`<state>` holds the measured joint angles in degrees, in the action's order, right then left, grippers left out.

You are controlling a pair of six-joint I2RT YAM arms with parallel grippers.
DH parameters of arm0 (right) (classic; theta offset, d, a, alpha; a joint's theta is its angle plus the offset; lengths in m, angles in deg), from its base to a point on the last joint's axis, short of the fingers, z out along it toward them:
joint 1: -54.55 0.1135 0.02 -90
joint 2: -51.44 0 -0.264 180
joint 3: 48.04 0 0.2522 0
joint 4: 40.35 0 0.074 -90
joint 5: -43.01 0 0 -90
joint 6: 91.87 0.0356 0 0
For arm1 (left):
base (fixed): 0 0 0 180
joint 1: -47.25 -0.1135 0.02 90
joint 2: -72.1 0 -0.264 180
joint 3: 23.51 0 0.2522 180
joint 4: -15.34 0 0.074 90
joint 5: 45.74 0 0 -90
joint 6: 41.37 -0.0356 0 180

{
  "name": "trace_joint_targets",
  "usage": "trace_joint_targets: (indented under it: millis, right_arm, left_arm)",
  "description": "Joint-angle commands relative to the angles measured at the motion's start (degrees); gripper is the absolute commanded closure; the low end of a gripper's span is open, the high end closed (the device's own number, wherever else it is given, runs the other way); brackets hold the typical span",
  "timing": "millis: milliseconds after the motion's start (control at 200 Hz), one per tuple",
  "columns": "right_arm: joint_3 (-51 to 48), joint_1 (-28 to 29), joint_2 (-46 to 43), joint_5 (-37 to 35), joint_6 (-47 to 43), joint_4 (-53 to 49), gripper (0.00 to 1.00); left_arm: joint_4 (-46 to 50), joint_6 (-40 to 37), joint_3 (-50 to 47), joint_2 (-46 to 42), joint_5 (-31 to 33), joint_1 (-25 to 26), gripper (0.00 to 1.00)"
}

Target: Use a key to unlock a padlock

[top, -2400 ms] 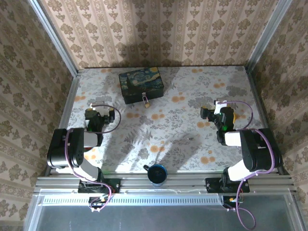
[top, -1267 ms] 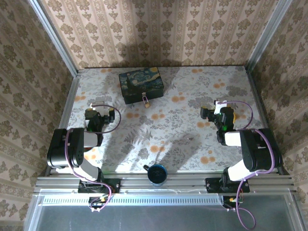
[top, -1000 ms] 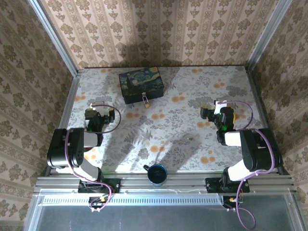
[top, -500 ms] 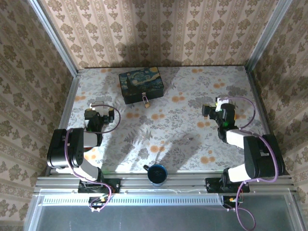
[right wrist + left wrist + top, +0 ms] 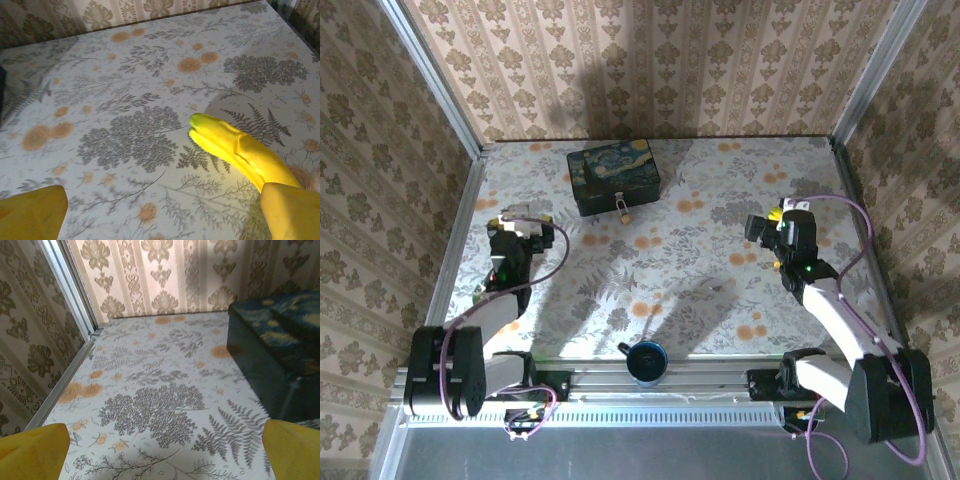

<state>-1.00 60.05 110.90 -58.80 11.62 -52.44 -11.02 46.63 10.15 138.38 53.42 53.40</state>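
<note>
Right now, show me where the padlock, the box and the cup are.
padlock (image 5: pixel 624 212): top view, on its brass body.
box (image 5: pixel 613 172): top view, middle of its painted lid.
cup (image 5: pixel 646 360): top view, middle of its opening.

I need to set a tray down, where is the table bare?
Bare: the middle, between box, cup, left tool and right tool; also the far right corner. Crowded: the box front, by the padlock.
</note>
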Motion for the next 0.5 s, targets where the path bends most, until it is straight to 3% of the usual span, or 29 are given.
trace_joint_targets:
  millis: [0, 265, 495]
  right_arm:
    - [2.7, 2.4, -5.1, -2.9, 5.7, -14.1, 0.00]
    - [2.4, 11.3, -12.2, -4.5, 14.9, -26.9, 0.00]
    - [3.6, 19.3, -12.0, -6.2, 22.3, -36.6, 0.04]
  left_arm:
    - [7.0, 3.4, 0.0, -5.9, 4.8, 2.6, 0.00]
    - [20.7, 8.0, 0.5, -18.3, 12.3, 11.0, 0.00]
    - [28.9, 13.9, 1.5, -23.0, 12.6, 13.4, 0.00]
